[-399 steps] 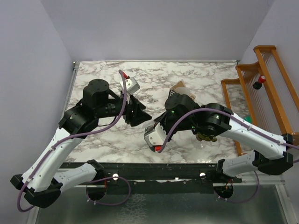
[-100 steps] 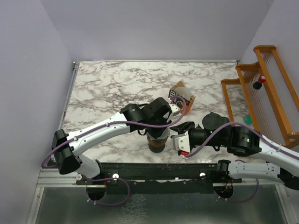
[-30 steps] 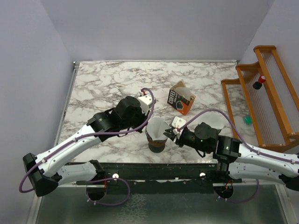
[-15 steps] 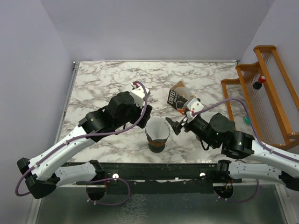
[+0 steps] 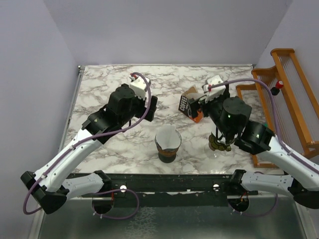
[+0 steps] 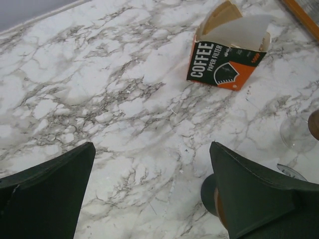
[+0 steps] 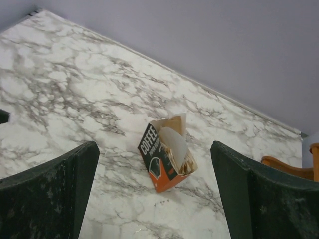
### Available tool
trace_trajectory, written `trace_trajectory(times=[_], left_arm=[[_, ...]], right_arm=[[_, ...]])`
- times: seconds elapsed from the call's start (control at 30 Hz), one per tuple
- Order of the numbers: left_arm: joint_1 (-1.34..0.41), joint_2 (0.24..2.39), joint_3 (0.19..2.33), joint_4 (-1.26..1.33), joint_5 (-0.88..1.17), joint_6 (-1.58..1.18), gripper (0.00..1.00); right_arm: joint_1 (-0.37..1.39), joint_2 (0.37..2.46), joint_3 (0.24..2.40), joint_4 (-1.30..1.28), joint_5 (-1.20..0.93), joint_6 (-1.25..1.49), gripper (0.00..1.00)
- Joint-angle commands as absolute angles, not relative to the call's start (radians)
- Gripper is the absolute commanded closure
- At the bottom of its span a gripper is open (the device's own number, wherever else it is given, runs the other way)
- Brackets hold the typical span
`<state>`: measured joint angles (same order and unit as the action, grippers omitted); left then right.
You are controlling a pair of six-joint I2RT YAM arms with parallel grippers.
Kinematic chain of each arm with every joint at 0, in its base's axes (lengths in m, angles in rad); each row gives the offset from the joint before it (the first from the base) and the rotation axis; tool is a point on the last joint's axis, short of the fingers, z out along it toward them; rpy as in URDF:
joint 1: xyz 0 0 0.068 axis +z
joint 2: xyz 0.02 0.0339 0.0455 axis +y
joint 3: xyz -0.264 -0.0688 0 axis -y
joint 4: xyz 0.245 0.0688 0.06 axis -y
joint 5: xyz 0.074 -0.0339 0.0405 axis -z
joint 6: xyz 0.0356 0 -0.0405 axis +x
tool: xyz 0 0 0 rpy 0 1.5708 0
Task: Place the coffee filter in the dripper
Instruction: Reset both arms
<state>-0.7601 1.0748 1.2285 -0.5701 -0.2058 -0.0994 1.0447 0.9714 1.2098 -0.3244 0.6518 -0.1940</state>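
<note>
The coffee filter [image 5: 168,138], a white paper cone, sits mouth-up inside the brown dripper [image 5: 167,155] near the table's front middle. Neither gripper touches it. My left gripper [image 5: 151,110] hangs open behind and left of the dripper, with nothing between its fingers [image 6: 152,149]. Only a dark and brown edge of the dripper [image 6: 208,193] shows beside its right finger. My right gripper [image 5: 198,105] is open behind and right of the dripper, close to the carton. Through its wrist view I see only marble and the carton between its empty fingers [image 7: 154,147].
A brown-and-orange "COFFEE" carton [image 5: 191,103] [image 6: 227,59] [image 7: 167,159] holding more paper filters stands at mid-table. A glass vessel with something brown [image 5: 218,143] sits under the right arm. An orange wooden rack [image 5: 284,99] lines the right edge, with a red-and-black item [image 5: 275,88] on it.
Both grippers opened and drew away from the dripper: the left back and left, the right back toward the carton. The filter stays seated in the dripper.
</note>
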Motion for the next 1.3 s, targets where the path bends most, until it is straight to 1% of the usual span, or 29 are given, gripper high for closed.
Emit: trace_trajectory(times=[0.0, 0.07, 0.17, 0.27, 0.33, 0.43, 0.57, 0.7, 0.83, 0.97, 1.1, 1.27], left_arm=[[-0.679, 1.093, 1.236, -0.469, -0.147, -0.093, 0.01], [-0.642, 1.095, 1.229, -0.441, -0.133, -0.101, 0.01], [-0.580, 1.092, 1.202, -0.391, -0.103, -0.113, 0.01], [-0.514, 1.079, 1.164, -0.353, -0.087, -0.124, 0.01], [-0.477, 1.064, 1.132, -0.324, -0.083, -0.137, 0.01], [-0.432, 1.046, 1.081, -0.283, -0.074, -0.166, 0.01], [-0.413, 1.001, 1.010, -0.229, -0.075, -0.187, 0.01], [-0.411, 0.932, 0.938, -0.159, -0.018, -0.193, 0.01], [-0.411, 0.882, 0.896, -0.149, -0.001, -0.193, 0.01], [-0.411, 0.843, 0.855, -0.155, 0.060, -0.216, 0.01], [-0.411, 0.803, 0.815, -0.159, 0.111, -0.234, 0.01], [-0.411, 0.752, 0.746, -0.130, 0.136, -0.240, 0.01]], right_arm=[[0.821, 1.043, 1.287, -0.460, 0.422, -0.077, 0.00], [0.726, 1.066, 1.303, -0.476, 0.330, -0.040, 0.00], [0.597, 1.091, 1.312, -0.490, 0.257, 0.012, 0.00], [0.448, 1.080, 1.273, -0.468, 0.181, 0.075, 0.00], [0.371, 1.063, 1.232, -0.443, 0.162, 0.105, 0.00], [0.308, 1.040, 1.186, -0.434, 0.162, 0.140, 0.00], [0.301, 0.950, 1.123, -0.404, 0.233, 0.199, 0.00], [0.301, 0.827, 1.045, -0.353, 0.219, 0.212, 0.00], [0.301, 0.748, 1.014, -0.378, 0.244, 0.263, 0.00], [0.301, 0.663, 0.978, -0.377, 0.276, 0.301, 0.00], [0.302, 0.636, 0.970, -0.409, 0.337, 0.393, 0.00], [0.302, 0.630, 0.948, -0.419, 0.280, 0.428, 0.00]])
